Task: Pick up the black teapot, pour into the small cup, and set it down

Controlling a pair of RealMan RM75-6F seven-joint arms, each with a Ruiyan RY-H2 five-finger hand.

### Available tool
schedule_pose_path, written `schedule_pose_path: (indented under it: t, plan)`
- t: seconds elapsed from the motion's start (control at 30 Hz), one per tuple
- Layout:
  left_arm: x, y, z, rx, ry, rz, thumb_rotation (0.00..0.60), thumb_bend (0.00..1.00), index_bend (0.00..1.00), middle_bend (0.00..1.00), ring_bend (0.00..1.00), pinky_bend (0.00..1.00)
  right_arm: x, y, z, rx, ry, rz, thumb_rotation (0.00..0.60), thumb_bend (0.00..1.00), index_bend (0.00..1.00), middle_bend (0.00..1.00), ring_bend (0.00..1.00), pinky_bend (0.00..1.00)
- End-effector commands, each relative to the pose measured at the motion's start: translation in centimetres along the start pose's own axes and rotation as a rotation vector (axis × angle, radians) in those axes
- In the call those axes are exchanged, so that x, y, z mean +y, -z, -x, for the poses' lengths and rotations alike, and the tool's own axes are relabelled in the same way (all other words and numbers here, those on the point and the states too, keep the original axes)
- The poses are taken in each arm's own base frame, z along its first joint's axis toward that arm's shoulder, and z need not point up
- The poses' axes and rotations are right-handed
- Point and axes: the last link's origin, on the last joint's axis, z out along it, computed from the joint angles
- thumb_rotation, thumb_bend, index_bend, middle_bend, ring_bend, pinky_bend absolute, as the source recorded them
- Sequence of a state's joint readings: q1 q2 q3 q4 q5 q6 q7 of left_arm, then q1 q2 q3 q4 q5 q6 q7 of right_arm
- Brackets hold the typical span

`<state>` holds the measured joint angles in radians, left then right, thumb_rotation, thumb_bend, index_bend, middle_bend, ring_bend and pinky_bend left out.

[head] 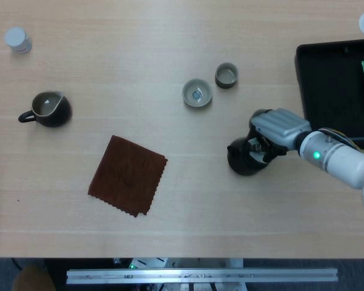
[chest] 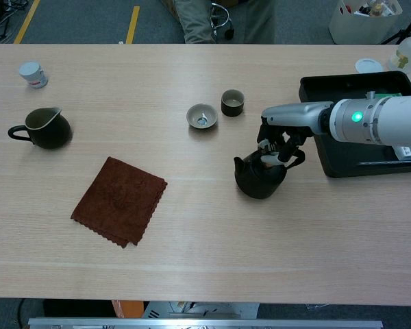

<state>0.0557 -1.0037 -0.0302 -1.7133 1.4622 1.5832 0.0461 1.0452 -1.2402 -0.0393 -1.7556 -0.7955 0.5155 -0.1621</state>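
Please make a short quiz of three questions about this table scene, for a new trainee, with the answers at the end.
1. True or false: the right hand grips the black teapot.
2. Which lies nearest the teapot's spout? A) the brown cloth B) the black tray C) the white-capped jar
3. Fill in: the dark pitcher stands at the table's ____ side in the head view.

Key
1. True.
2. A.
3. Left; it stands apart from the two small cups near the middle.
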Motion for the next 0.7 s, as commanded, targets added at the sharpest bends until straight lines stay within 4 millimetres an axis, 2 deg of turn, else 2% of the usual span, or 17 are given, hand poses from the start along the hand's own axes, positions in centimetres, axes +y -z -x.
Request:
schedule_pose_path:
  t: [0.03, 0.23, 0.4, 0.7]
  plan:
    - [0.00, 0.00, 0.00, 0.001, -0.001, 0.000, 0.600, 0.39, 0.15, 0.20, 0.18, 0.19, 0.01, 0.06, 0.07, 0.003, 0.000, -0.002, 0.494, 0.59, 0.82, 0.79, 0.67, 0.18]
    - [0.02, 0.04, -0.02, 0.001, 0.000, 0.001, 0.600, 0.39, 0.15, 0.20, 0.18, 0.19, 0.15, 0.32, -0.02, 0.009, -0.007, -0.003, 0.481, 0.65, 0.82, 0.79, 0.67, 0.17]
    - [0.01, 0.11, -0.04, 0.000, 0.000, 0.000, 0.600, 0.39, 0.15, 0.20, 0.18, 0.19, 0.09, 0.50, -0.10, 0.006, -0.030, -0.009, 0.474, 0.66, 0.83, 0.79, 0.68, 0.18]
    - [0.14, 0.10, -0.05, -0.002, -0.001, 0.002, 0.600, 0.39, 0.15, 0.20, 0.18, 0.19, -0.17, 0.76, 0.54, 0.015, -0.071, -0.023, 0.484, 0.48, 0.85, 0.82, 0.71, 0.17]
